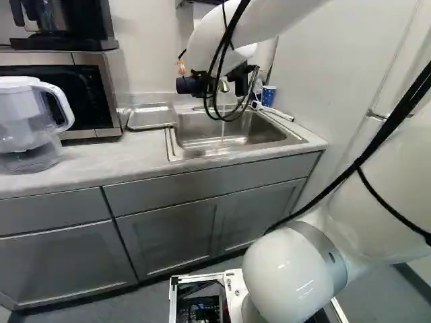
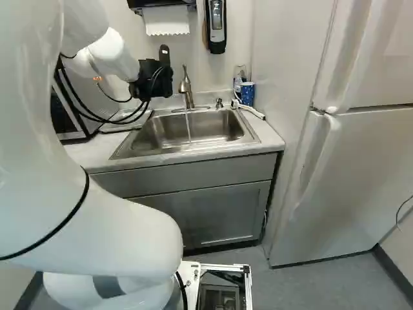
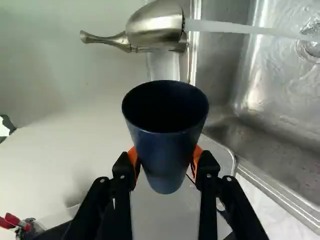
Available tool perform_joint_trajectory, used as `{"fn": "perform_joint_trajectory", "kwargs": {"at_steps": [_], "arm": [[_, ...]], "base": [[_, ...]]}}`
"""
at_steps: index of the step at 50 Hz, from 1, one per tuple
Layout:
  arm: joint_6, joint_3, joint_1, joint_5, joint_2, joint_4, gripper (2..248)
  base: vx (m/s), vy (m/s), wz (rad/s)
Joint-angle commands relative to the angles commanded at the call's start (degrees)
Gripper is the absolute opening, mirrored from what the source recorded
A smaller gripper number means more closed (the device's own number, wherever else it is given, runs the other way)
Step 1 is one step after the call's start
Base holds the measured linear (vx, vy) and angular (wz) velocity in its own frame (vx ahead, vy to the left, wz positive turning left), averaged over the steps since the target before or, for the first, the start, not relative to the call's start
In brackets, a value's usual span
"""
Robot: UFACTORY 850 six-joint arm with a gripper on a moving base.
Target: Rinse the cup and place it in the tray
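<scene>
The gripper (image 3: 166,161) is holding the dark blue cup (image 3: 166,142), its 2 orange pads (image 3: 133,156) pressing in from opposite sides, low on the tapering wall. The cup's mouth is facing the wrist camera, and the whole cup is hanging clear of the stream (image 3: 240,28), which is running from the faucet (image 3: 156,25) into the sink (image 2: 138,147). I'm not seeing enough to say whether the inside is wet, so the rinse may be needing doing or may be finished. The metal tray (image 1: 153,126) is lying on the counter (image 1: 74,168), just beside the sink.

What's worrying me most is that taper: with the pads sitting where the wall is narrowing, a wet, smooth surface could be letting the cup slide or tip. The faucet is standing close too, so a careless swing could be knocking the rim against it and twisting the cup askew. If the next move is a rinse, water could be bouncing off at a bad angle and splashing the counter. The black cables (image 2: 122,121) are looping loosely near the faucet and could be snagging. At the tray, coming in too low could be catching its raised edge and shoving it.
</scene>
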Motion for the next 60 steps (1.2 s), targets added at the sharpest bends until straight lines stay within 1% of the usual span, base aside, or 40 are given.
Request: {"fn": "perform_joint_trajectory", "kwargs": {"at_steps": [60], "arm": [[-36.07, 0.0, 0.0, 0.0, 0.0, 0.0, 121]], "base": [[0.0, 0.0, 0.0]]}}
